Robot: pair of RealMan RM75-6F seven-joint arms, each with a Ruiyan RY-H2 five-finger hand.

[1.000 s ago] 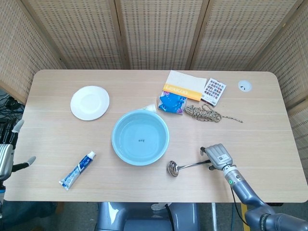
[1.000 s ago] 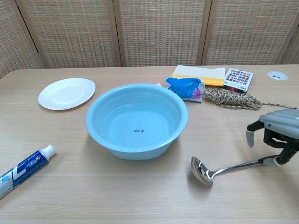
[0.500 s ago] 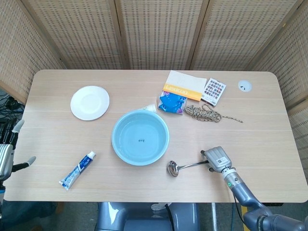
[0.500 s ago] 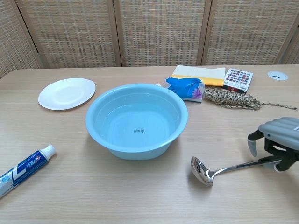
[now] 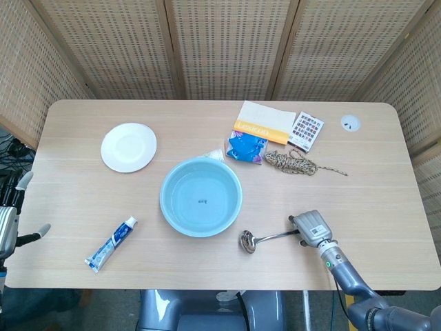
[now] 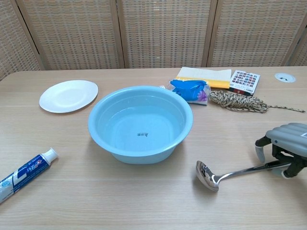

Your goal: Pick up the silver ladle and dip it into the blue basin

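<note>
Bare table (image 6: 230, 139) separates ladle (image 6: 225, 175) and basin (image 6: 140, 124).

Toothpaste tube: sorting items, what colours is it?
Blue and white toothpaste tube, white cap; clearest in the head view.

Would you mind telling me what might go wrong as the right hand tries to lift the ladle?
The right hand grips only the far end of the ladle handle, so the bowl end may sag or twist out on lifting. The blue basin looks to hold water; a low swing might knock its rim and slosh it.
</note>
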